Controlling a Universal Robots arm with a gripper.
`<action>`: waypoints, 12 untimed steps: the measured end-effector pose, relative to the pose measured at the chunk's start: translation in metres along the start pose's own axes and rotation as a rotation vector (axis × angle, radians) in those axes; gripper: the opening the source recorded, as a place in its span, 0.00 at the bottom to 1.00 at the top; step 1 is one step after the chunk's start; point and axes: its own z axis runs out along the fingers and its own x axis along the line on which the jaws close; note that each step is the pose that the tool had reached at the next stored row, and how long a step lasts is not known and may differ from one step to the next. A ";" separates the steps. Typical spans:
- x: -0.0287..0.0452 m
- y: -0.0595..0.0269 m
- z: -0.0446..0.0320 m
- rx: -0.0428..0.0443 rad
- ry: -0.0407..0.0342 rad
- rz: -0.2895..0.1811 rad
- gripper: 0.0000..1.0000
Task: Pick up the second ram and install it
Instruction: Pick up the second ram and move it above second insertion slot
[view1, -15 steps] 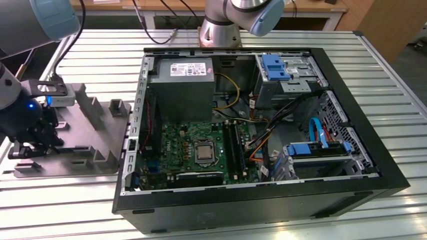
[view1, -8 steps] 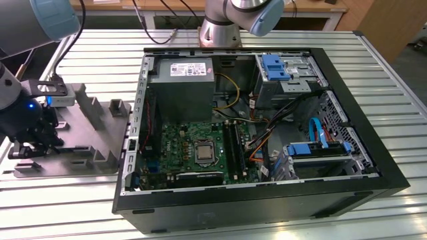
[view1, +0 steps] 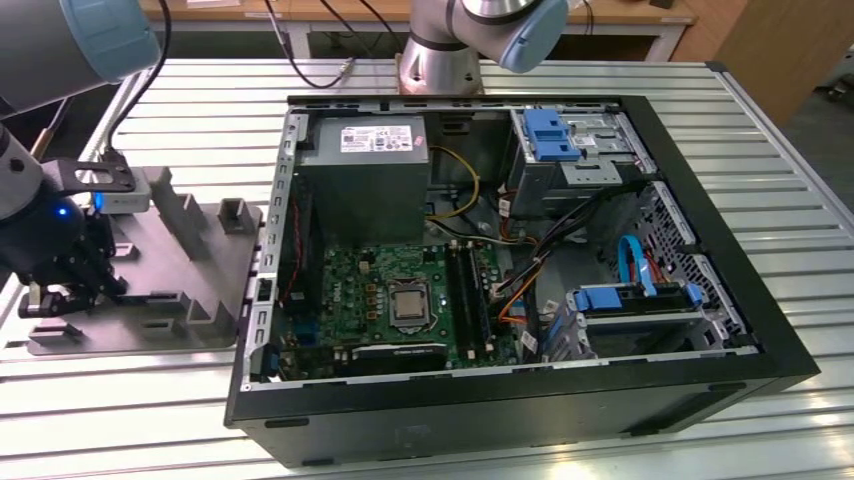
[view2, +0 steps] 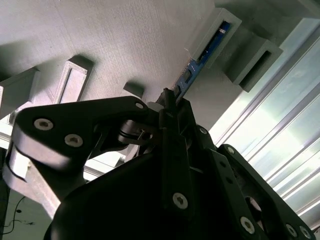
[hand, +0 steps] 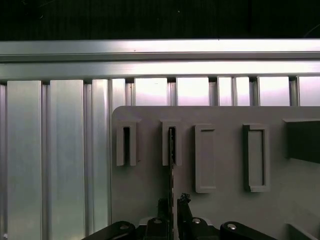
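One blue ram (view2: 189, 76) in gripper (view2: 169, 99)

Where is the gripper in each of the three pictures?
Exterior view: gripper at the exterior view's left, over the grey rack.
Second wrist view: gripper shut on the blue ram in a rack slot.
First wrist view: gripper on the ram, seen edge-on.
Shared landmark: the rack.
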 end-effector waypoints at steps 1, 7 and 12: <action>0.0000 0.0000 -0.0001 0.0001 -0.0001 0.000 0.21; 0.0003 0.0001 -0.0012 -0.0002 0.0001 0.000 0.21; 0.0009 0.0000 -0.0011 0.0000 0.0000 0.000 0.21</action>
